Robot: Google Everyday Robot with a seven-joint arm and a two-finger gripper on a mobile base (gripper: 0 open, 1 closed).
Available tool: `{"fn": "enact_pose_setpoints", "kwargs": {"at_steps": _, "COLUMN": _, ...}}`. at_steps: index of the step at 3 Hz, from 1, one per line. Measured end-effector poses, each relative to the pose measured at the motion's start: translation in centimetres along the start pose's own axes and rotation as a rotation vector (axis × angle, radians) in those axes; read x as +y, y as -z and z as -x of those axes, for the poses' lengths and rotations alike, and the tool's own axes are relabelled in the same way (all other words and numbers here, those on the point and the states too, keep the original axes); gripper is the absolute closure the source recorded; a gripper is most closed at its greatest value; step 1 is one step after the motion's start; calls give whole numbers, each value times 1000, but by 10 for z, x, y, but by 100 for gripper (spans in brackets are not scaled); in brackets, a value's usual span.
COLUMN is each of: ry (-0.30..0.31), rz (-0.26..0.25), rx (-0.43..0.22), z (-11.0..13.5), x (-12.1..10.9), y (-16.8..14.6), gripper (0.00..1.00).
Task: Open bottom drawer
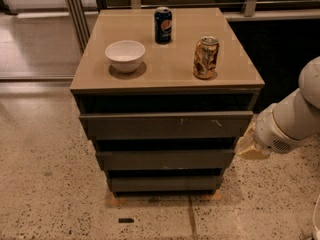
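Note:
The bottom drawer [165, 183] is the lowest and narrowest of three dark grey-brown handleless fronts on the cabinet; it sits shut, flush under the middle front [165, 159]. The top front [165, 125] is the widest and has white scratch marks. My gripper [248, 145] comes in from the right on a white arm [292, 119]. It hangs beside the cabinet's right edge at the height of the middle drawer, above and to the right of the bottom drawer.
On the tan cabinet top [165, 76] stand a white bowl [125, 55], a blue Pepsi can [163, 24] and a brown-gold can [206, 57]. Speckled floor surrounds the cabinet. A small dark object [126, 220] lies on the floor in front. A dark wall is behind.

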State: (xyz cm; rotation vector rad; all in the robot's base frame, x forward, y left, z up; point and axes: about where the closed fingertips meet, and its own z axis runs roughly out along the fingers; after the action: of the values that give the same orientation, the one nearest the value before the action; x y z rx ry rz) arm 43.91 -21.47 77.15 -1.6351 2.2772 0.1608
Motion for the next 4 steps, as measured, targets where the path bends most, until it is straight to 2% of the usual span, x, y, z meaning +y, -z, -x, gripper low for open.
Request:
{"fn": "enact_pose_setpoints", "kwargs": {"at_steps": 1, "ry": 0, "rz": 0, "rx": 0, "z": 0, "x": 0, "y": 0, "gripper": 100}}
{"fn": "enact_pose_setpoints", "kwargs": {"at_steps": 2, "ry": 8, "rz": 29, "rx": -17, "z": -14, "x": 5, "y": -29, "gripper": 100}}
{"fn": "enact_pose_setpoints", "kwargs": {"at_steps": 3, "ry": 30, "rz": 97, "rx": -57, "z": -39, "x": 30, "y": -107, "gripper": 100}}
{"fn": "enact_pose_setpoints", "kwargs": {"at_steps": 4, "ry": 6, "rz": 120, "rx": -139, "z": -50, "x": 32, "y": -197, "gripper": 100}}
